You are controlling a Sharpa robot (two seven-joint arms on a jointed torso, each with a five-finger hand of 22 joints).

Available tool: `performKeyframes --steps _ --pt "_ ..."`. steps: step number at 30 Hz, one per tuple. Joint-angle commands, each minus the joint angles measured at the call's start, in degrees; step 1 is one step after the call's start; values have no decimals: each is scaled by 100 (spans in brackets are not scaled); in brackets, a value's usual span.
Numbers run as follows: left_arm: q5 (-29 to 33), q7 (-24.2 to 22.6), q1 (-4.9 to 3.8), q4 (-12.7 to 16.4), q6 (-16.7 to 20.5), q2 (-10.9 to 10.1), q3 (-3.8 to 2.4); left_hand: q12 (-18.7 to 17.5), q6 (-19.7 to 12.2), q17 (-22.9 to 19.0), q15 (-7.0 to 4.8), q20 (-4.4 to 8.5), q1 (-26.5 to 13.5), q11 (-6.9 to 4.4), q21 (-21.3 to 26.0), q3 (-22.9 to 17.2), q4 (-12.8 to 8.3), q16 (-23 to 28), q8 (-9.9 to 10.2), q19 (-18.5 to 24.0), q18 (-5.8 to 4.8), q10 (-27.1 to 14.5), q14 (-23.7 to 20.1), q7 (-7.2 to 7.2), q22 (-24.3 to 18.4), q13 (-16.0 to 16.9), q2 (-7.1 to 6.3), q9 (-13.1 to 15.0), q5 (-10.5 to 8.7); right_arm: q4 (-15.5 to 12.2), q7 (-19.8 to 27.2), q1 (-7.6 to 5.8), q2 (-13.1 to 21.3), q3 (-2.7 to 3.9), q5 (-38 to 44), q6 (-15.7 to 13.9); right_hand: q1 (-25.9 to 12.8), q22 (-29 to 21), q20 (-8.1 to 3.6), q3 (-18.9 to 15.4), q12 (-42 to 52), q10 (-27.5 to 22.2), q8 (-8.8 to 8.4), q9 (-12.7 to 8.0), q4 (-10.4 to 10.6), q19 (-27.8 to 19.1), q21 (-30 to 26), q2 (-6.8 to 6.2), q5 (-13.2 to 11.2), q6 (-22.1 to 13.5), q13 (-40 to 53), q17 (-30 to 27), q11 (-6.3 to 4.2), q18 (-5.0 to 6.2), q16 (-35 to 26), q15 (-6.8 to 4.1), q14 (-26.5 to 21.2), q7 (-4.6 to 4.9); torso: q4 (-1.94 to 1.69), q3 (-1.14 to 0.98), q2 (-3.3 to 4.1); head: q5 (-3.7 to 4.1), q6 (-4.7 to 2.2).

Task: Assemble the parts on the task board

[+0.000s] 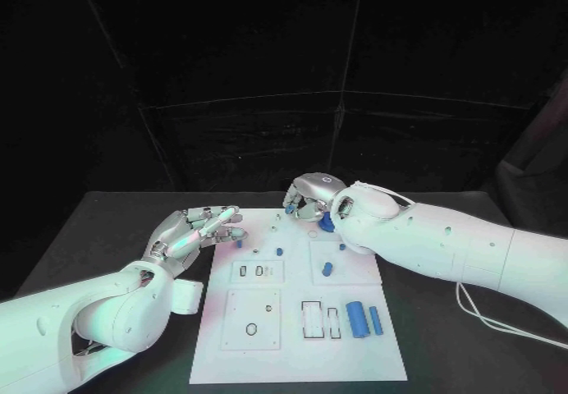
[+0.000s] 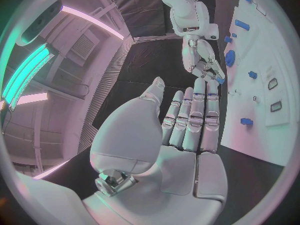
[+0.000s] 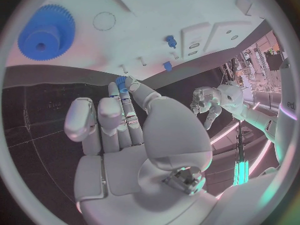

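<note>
Your right hand (image 3: 125, 130) pinches a small blue gear (image 3: 121, 83) at its fingertips, larger gear (image 3: 45, 32) at 10 o'clock; left hand (image 1: 190, 234) spread, holding nothing.

Pink and green light washed over the task board (image 1: 296, 353), which stood bright against a dim black backdrop. Wrist views bent straight edges near their rims; glowing green strips shone beyond the board.

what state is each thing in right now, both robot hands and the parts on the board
left robot hand: holds nothing, fingers extended, at the task board's left edge
right robot hand: pinches a small blue part at its fingertips, over the board's far end
blue gear: lying flat on the task board
blue cylinder: lying on the board
</note>
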State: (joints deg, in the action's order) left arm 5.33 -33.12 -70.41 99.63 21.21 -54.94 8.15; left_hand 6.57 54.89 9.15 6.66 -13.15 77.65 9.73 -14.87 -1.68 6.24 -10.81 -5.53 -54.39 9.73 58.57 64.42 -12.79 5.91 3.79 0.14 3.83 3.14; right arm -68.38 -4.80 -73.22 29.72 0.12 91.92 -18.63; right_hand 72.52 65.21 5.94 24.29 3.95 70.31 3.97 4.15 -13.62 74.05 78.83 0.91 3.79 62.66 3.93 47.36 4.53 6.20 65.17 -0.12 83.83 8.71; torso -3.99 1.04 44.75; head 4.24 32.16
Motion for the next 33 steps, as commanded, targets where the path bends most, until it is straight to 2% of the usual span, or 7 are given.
performKeyframes --steps 1,3,6,13,17,21,33 --pt "-15 -10 -22 21 -92 9 -5 -19 18 5 22 -6 22 10 22 2 -46 18 20 -20 78 21 -14 -18 -5 -8 40 -9 19 166 -28 -19 -145 5 -46 69 4 7 20 23 -38 -46 -20 -4 13 9 25 -58 -9 -26 -8 23 26 -107 32 4 51 19 -12 5 16 -3 4" --pt "-15 -7 -31 28 -93 8 -5 -19 18 5 22 -6 22 10 22 2 -46 18 20 -20 78 21 -14 -18 -5 -8 40 -9 19 236 -31 -20 -216 5 -28 161 -1 18 21 29 -38 -50 -21 -5 21 14 31 -63 -8 -28 -9 27 27 -109 38 5 51 18 -16 5 31 -6 -3" --pt "-15 -3 -40 26 -96 12 -5 -19 18 5 22 -6 22 10 22 2 -46 18 20 -20 78 21 -14 -18 -5 -8 40 -9 19 325 -46 -21 -302 4 1 280 -8 23 22 34 -37 -52 -22 -5 31 16 34 -68 -8 -30 -8 34 27 -110 46 6 51 17 -22 4 36 -13 22" --pt "-15 4 -47 17 -102 19 -5 -24 18 7 22 -7 24 11 26 2 -53 23 24 -20 78 21 -15 -18 -8 -8 43 -9 19 504 -90 -22 -444 4 56 368 -26 22 27 58 -40 -81 -31 -10 62 6 37 -102 -7 -57 -11 28 32 -109 57 10 45 19 -19 6 44 -17 22" --pt "-15 5 -53 26 -104 18 -5 -24 18 7 22 -7 24 11 26 2 -53 23 24 -20 78 21 -15 -18 -8 -8 43 -9 19 543 -134 -22 -476 3 104 415 -26 22 27 58 -40 -81 -31 -10 62 6 37 -102 -7 -57 -11 28 32 -109 57 10 45 19 -27 6 47 -17 28" --pt "-15 10 -61 38 -108 15 -5 -24 18 7 22 -7 24 11 26 2 -53 23 24 -20 78 21 -15 -18 -8 -8 43 -9 19 558 -171 -22 -509 3 150 446 -38 8 31 70 -39 -95 -31 -11 83 -8 33 -118 -11 -67 -12 10 35 -105 54 13 38 19 -16 -2 58 -30 33" --pt "-15 30 -66 26 -127 24 -5 -33 16 11 24 -9 22 13 32 5 -63 34 32 -19 78 17 -17 -21 -14 -8 47 -9 18 624 -155 -22 -619 3 189 432 -57 -20 37 94 -40 -127 -34 -14 118 -38 21 -155 -13 -91 -13 -50 40 -98 29 19 16 20 -22 1 60 -27 43"
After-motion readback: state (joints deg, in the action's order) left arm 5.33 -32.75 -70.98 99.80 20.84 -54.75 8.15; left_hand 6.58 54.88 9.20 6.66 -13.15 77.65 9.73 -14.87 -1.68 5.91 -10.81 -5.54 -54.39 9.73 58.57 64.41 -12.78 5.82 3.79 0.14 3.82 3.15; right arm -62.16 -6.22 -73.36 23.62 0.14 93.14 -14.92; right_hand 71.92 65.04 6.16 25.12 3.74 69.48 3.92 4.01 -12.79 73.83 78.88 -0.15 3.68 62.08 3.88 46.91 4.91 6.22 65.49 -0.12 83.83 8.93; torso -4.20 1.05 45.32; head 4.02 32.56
